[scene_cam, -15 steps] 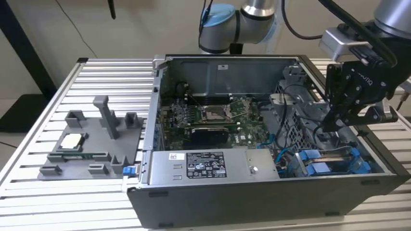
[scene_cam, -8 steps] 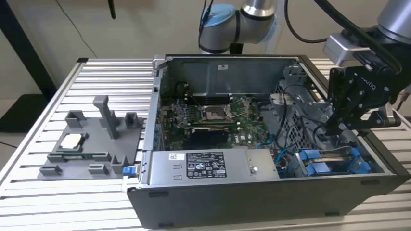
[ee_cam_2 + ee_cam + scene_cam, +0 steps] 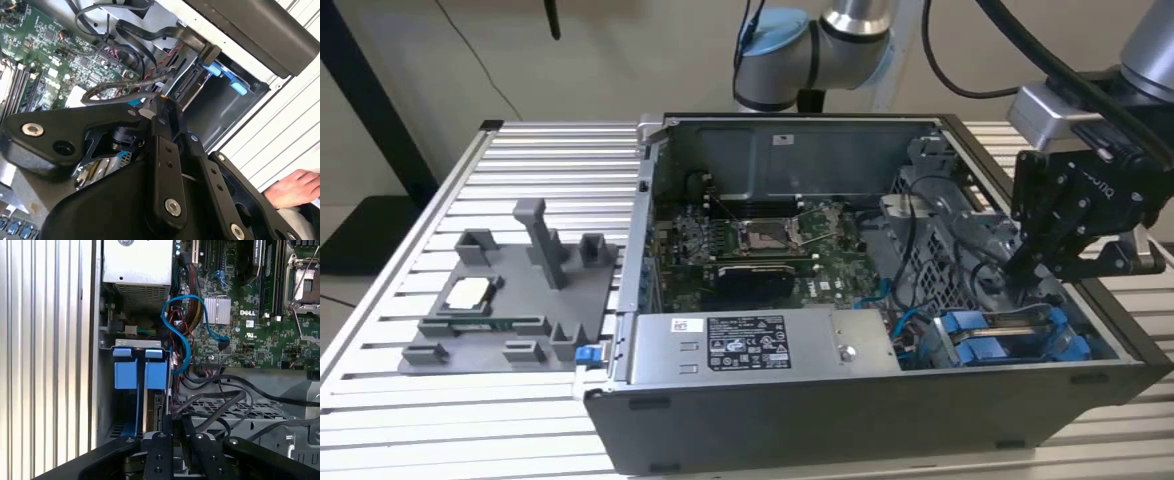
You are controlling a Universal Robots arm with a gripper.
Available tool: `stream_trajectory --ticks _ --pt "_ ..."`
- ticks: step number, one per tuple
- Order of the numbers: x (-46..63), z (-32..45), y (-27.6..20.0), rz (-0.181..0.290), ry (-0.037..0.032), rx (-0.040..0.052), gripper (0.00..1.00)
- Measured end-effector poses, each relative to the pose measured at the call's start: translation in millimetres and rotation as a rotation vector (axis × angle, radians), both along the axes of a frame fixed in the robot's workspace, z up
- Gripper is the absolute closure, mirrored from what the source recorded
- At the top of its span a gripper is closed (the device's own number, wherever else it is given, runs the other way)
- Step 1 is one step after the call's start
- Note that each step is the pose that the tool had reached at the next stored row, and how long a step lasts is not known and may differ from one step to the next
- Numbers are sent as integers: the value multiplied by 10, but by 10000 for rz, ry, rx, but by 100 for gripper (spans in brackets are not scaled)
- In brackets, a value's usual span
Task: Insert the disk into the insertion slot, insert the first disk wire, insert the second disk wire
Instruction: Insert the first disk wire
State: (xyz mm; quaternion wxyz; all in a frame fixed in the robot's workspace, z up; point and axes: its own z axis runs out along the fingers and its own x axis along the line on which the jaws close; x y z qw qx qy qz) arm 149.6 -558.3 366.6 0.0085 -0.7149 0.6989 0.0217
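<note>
The disk (image 3: 157, 407) sits edge-up in its bright blue carrier (image 3: 140, 372) inside the insertion slot of the dark drive cage (image 3: 1067, 325), at the case's front corner on the exterior view's right. My gripper (image 3: 1022, 272) hangs just over the cage, close above the disk's rear edge. Its fingers (image 3: 159, 440) meet at the tips in both wrist views, and a black disk wire (image 3: 115, 90) runs right up to them and ends there, so my gripper (image 3: 161, 102) looks shut on that wire's end. A second black wire (image 3: 225, 405) lies across the perforated cage top.
A curled blue data cable (image 3: 182, 335) hangs between the cage and the motherboard (image 3: 761, 240). The silver power-supply box (image 3: 747, 340) fills the case's front. A grey fixture tray (image 3: 507, 300) lies on the slatted table at the exterior view's left. A person's hand (image 3: 292, 187) rests beside the case.
</note>
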Motion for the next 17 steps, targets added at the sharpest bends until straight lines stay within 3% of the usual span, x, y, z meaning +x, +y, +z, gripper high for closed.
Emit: stream_trajectory --ticks 6,12,17 --pt "80 -53 -17 -4 66 -2 81" --pt "95 -118 -21 -18 70 -2 81" --pt "125 -142 -64 -33 72 -3 81"
